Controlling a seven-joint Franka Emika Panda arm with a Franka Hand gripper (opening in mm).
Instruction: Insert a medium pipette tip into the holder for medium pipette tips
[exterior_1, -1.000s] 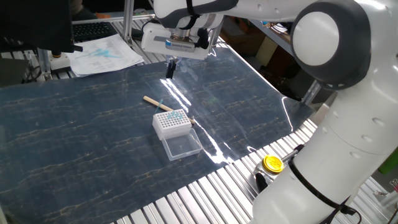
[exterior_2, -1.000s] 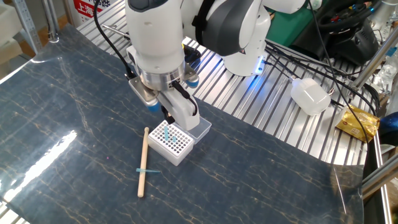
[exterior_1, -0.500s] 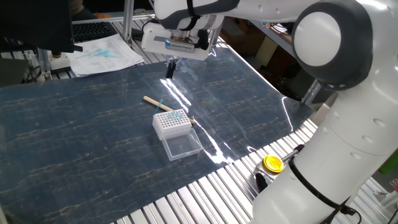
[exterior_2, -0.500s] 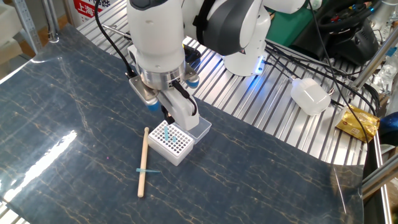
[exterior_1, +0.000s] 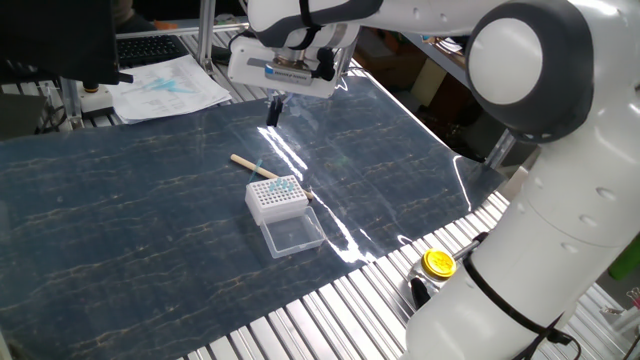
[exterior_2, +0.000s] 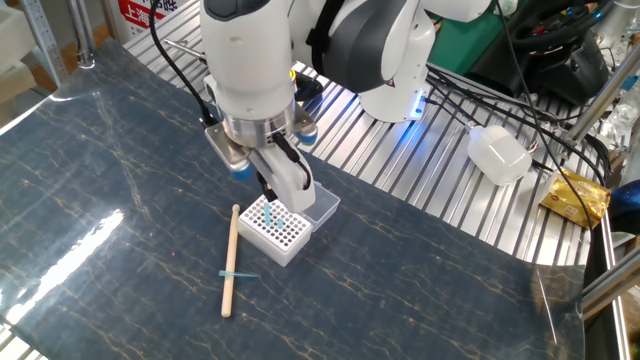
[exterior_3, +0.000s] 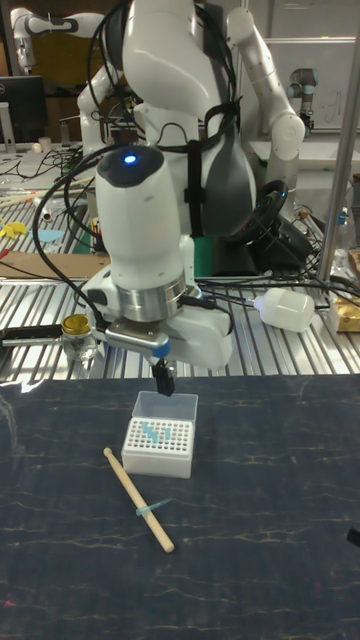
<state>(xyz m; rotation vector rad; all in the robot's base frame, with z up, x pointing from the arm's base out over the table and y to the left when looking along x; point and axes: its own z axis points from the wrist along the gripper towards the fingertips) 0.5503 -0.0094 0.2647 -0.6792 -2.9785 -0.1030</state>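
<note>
One holder (exterior_2: 273, 229), one cream stick (exterior_2: 231, 260), one loose blue tip (exterior_2: 238, 274) lying across it.
A few more blue tips (exterior_3: 150, 432) sit on the holder's grid, below the gripper (exterior_3: 165, 377). Its dark fingers look pressed together and hold nothing visible, hanging above the holder's far edge by the open lid (exterior_3: 165, 406). The loose tip lies well beyond the holder from it. Against half a second ago, the arm has barely shifted; nothing else moved.

The claw (exterior_3: 165, 378) grips nothing.
</note>
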